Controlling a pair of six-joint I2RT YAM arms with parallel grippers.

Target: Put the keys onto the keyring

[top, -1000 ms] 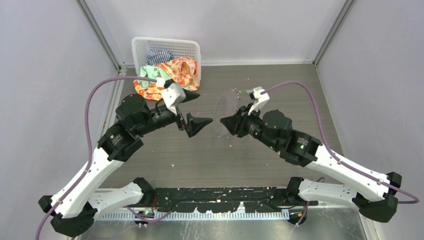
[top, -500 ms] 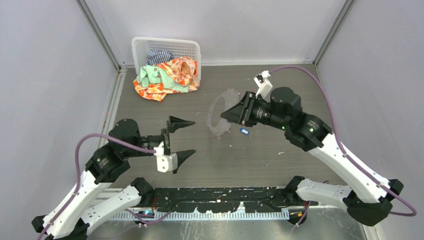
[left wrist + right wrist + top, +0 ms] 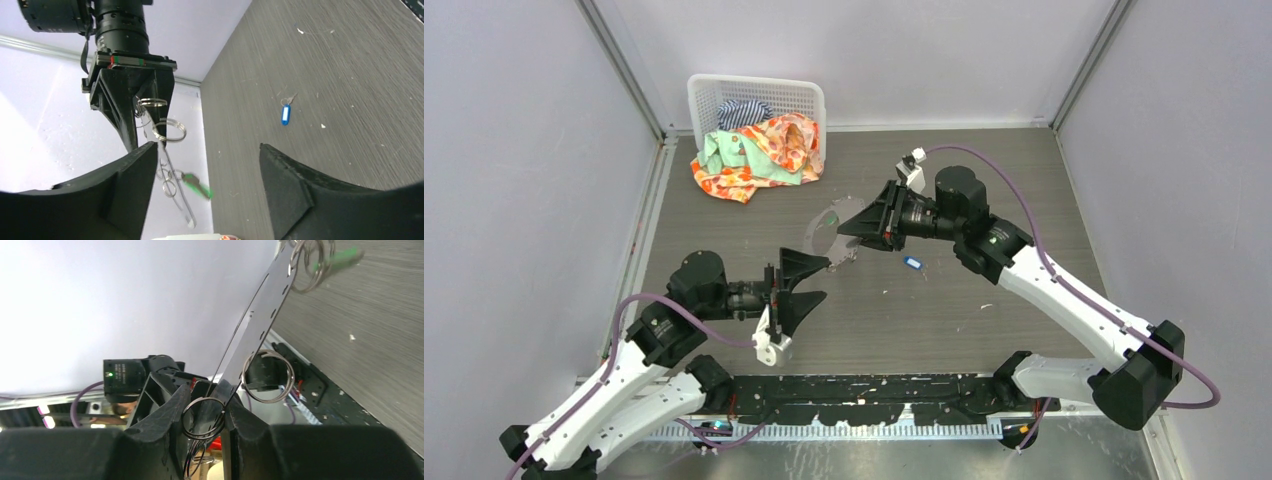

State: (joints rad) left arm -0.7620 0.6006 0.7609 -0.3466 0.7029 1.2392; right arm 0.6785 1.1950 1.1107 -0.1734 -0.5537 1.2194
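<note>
my right pincer (image 3: pixel 205 412) is pinching the keyring (image 3: pixel 257 310), jaws pressed on the near end of its flat holed strip, and it is held up off the bench (image 3: pixel 724 230). small split rings hang off the strip and overlap, so they're hard to count. the green key (image 3: pixel 345 257) dangles by the rings at the strip's far end. it's blurred, only the head reads, and i can't tell which ring it's on. the blue key (image 3: pixel 912 263) lies loose on the bench just beside the right pincer, apart from the ring. my left pincer (image 3: pixel 207 150) is spread wide, holding nothing, and points at the ring without touching it. in the top view the keyring is a faint outline, mostly lost against the bench. a basket (image 3: pixel 754 80) sits at the far left, with clothes (image 3: pixel 759 150) spilling over its front.
</note>
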